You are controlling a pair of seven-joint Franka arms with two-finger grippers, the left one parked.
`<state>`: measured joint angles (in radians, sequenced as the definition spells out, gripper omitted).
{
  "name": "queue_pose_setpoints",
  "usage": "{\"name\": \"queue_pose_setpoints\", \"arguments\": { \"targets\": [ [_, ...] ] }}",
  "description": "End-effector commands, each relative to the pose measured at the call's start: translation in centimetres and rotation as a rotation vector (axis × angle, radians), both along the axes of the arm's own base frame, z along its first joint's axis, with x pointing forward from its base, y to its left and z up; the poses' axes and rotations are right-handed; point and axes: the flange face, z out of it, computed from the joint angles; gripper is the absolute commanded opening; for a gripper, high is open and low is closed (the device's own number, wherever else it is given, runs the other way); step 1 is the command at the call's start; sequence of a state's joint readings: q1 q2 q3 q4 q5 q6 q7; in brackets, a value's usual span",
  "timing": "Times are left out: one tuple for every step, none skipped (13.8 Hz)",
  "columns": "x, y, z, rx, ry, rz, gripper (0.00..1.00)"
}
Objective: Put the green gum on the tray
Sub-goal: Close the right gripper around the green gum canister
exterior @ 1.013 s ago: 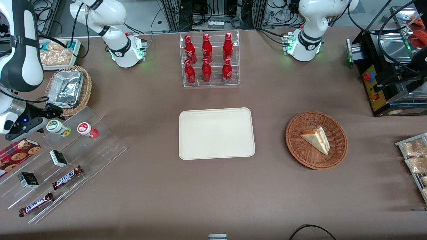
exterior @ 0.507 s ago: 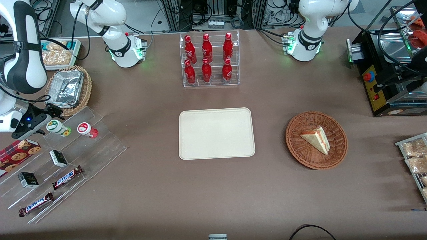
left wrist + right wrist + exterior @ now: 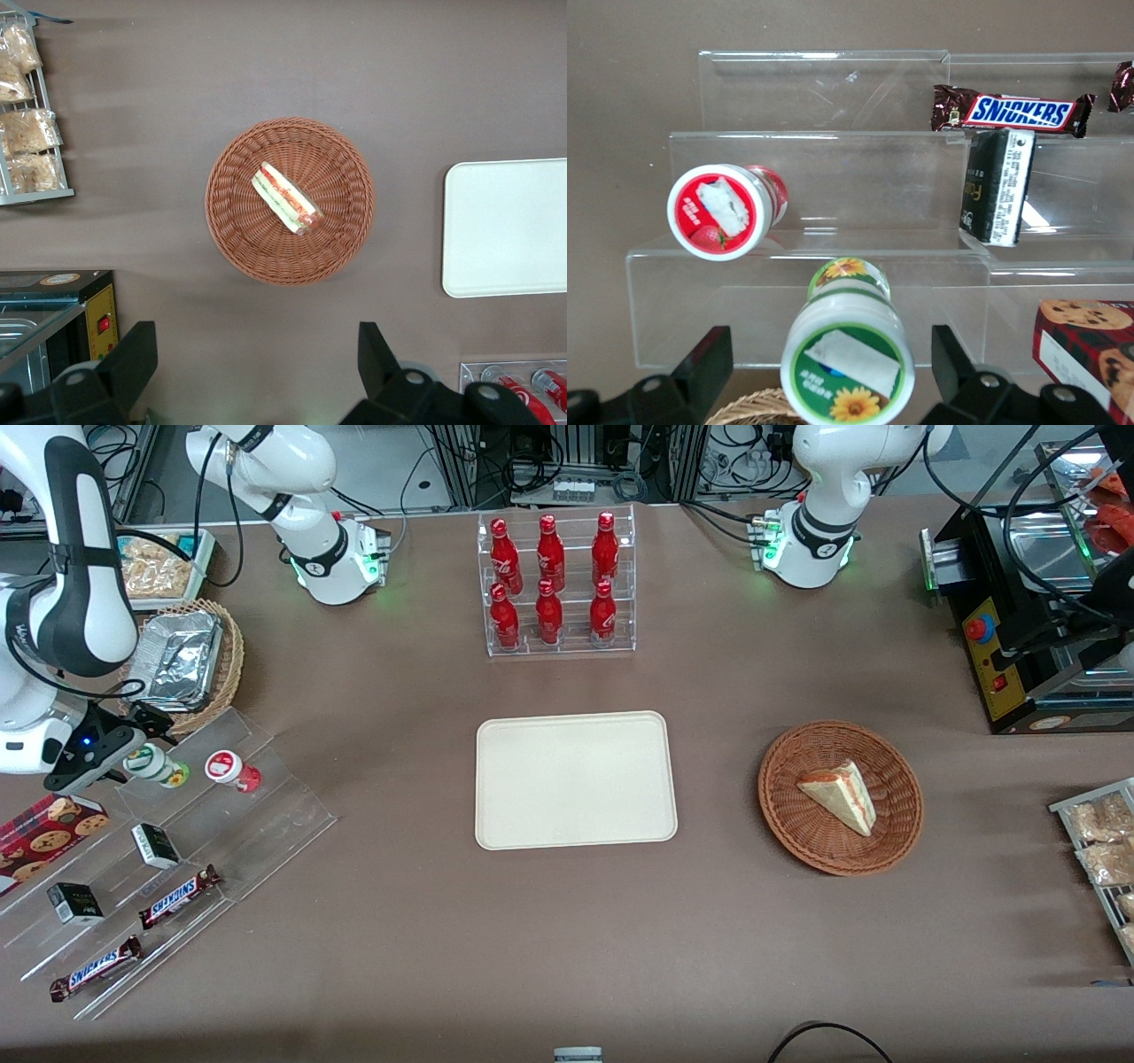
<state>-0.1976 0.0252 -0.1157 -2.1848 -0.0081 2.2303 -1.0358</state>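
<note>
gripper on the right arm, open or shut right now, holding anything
gripper: open, holding nothing, fingers straddling the green gum on the clear display stand, not closed on it.

The green gum (image 3: 847, 354), between the open black plastic fingers (image 3: 704, 359) of the hand (image 3: 833, 372), had a smooth, glossy white plastic lid with a paper-like label. It sat on a clear, shiny acrylic stand (image 3: 833, 221). Well apart from the hand, the tray (image 3: 576, 779) looked matt cream plastic on a dull brown counter (image 3: 567, 939).
</note>
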Motion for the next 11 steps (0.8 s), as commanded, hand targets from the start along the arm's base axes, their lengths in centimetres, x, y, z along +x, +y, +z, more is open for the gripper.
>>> {"name": "queue_pose_setpoints", "arguments": {
  "targets": [
    [-0.9,-0.33,-0.29,-0.016,-0.023,0.032,0.95],
    [-0.9,-0.33,-0.29,-0.017,-0.022,0.045,0.79],
    [-0.9,-0.34,-0.37,-0.018,-0.02,0.062,0.53],
    [-0.85,-0.36,-0.29,-0.022,-0.022,0.077,0.27],
    [-0.85,-0.36,-0.38,-0.021,-0.019,0.087,0.07],
    [-0.8,-0.29,-0.33,-0.021,-0.018,0.091,0.0],
    [-0.78,-0.3,-0.28,-0.021,-0.018,0.091,0.0],
    [-0.74,-0.31,-0.21,-0.022,-0.02,0.091,0.0],
    [-0.68,-0.34,-0.08,-0.023,-0.021,0.091,0.0],
    [-0.66,-0.26,-0.06,-0.022,-0.018,0.093,0.0],
    [-0.54,-0.05,0.25,-0.023,-0.02,0.096,0.0]
  ]
}}
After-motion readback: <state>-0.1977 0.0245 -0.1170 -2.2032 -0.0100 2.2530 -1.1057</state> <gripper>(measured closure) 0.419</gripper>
